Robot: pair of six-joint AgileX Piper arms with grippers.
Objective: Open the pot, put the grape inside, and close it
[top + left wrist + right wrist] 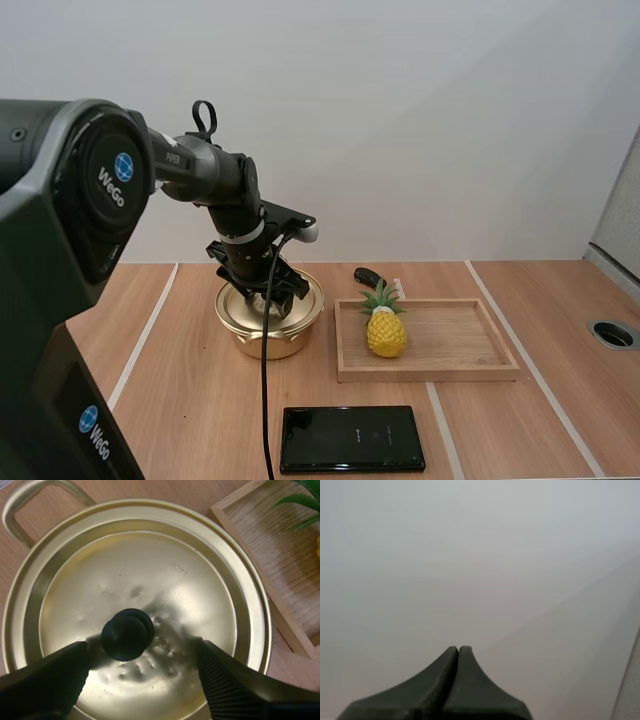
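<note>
Looking down from the left wrist, saw the left claw [142, 647] spread either side of the round black knob [127, 634] on the dented golden lid [165, 580]. Saw the golden metal pot [265, 345] on the wooden counter [180, 400] just beside the shallow wooden tray [430, 372], lid there partly hidden. Found the right claw [458, 652] pressed together.

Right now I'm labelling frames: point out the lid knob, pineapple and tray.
Lid knob [127, 634]: left wrist view, its black top.
Pineapple [386, 335]: high view, yellow body.
Tray [455, 340]: high view, bare floor.
</note>
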